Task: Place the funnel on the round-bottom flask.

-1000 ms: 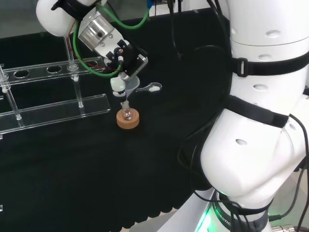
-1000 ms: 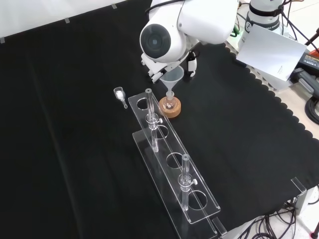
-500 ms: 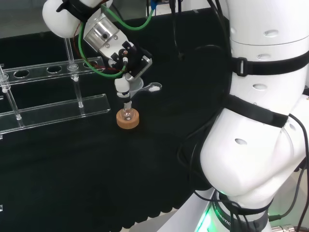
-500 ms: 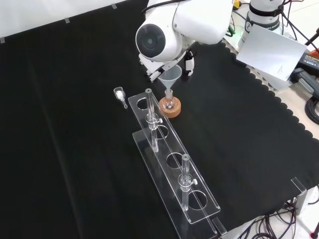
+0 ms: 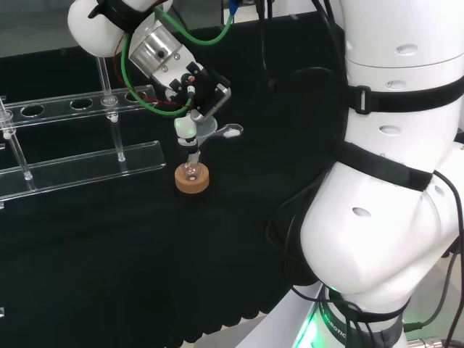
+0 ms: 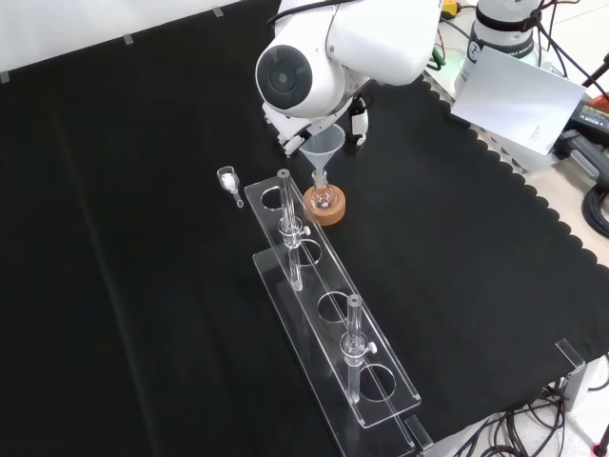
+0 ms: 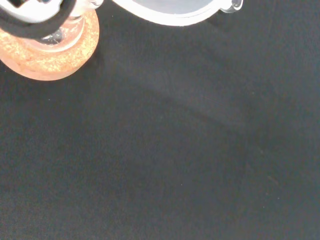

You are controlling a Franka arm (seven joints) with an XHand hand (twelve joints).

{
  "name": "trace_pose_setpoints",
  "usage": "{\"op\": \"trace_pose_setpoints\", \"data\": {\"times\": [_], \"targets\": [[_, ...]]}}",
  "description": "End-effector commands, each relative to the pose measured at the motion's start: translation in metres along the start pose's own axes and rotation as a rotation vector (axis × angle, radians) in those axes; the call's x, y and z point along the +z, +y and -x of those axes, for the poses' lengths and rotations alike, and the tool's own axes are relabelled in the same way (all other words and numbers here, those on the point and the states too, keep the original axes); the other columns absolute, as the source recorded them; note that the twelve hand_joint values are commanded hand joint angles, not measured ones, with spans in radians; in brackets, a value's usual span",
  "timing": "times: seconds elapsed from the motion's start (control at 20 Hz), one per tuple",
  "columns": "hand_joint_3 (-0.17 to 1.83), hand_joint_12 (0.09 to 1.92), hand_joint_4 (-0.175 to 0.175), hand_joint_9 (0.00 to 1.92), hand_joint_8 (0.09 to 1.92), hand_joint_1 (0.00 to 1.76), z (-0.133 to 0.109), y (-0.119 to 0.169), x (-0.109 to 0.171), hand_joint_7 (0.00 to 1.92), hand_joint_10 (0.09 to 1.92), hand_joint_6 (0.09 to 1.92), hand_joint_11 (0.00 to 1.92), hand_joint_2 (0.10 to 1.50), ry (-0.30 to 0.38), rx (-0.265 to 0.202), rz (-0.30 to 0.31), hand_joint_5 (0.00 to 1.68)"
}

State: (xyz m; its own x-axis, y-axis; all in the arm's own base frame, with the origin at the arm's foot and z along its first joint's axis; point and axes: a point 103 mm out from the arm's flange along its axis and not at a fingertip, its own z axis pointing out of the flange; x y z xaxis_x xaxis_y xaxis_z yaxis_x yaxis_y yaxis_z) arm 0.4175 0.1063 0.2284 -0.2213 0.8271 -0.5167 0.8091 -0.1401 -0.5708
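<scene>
A small clear round-bottom flask (image 5: 191,172) sits on a cork ring (image 5: 192,181) in the middle of the black cloth. The hand (image 5: 196,96) hovers just above it, fingers curled round a clear funnel (image 5: 205,129). The funnel's stem points down at the flask's neck; I cannot tell whether it is inside. In the front view the funnel (image 6: 324,143) hangs over the flask (image 6: 324,196) on its cork ring (image 6: 325,209), with a finger (image 6: 358,120) beside the cone. The wrist view shows the cork ring (image 7: 47,50) and the funnel's rim (image 7: 175,14) close up.
A clear test tube rack (image 6: 328,314) with two upright tubes lies in front of the flask; in the head view the rack (image 5: 72,145) is at the left. A small clear scoop (image 6: 229,180) lies beside the rack's end. The cloth's scalloped edge (image 6: 533,190) runs along the right.
The hand has carried the funnel a little to the right in the head view and lowered it slightly, so the stem now stands nearer the flask's neck. The flask and cork ring stayed put.
</scene>
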Motion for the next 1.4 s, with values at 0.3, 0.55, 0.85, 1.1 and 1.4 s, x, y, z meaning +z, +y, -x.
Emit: {"op": "trace_pose_setpoints", "data": {"times": [0.3,0.55,0.85,1.1,1.4], "targets": [[0.53,1.32,-0.038,0.97,0.76,0.76,-0.015,0.001,-0.006,0.66,0.52,0.86,0.51,0.67,-0.036,0.014,-0.013,0.54],[0.53,1.33,-0.038,0.96,0.76,0.76,-0.003,0.003,0.005,0.66,0.53,0.85,0.5,0.66,-0.035,0.022,-0.014,0.53],[0.53,1.33,-0.038,0.96,0.76,0.76,0.003,0.004,0.008,0.65,0.53,0.86,0.5,0.66,-0.041,0.004,0.0,0.52],[0.53,1.33,-0.039,0.96,0.76,0.75,0.0,0.002,0.006,0.65,0.53,0.85,0.5,0.66,-0.018,0.02,-0.016,0.51],[0.52,1.33,-0.043,0.95,0.76,0.73,0.003,0.004,0.009,0.64,0.53,0.84,0.49,0.65,-0.032,-0.021,0.006,0.46]]}}
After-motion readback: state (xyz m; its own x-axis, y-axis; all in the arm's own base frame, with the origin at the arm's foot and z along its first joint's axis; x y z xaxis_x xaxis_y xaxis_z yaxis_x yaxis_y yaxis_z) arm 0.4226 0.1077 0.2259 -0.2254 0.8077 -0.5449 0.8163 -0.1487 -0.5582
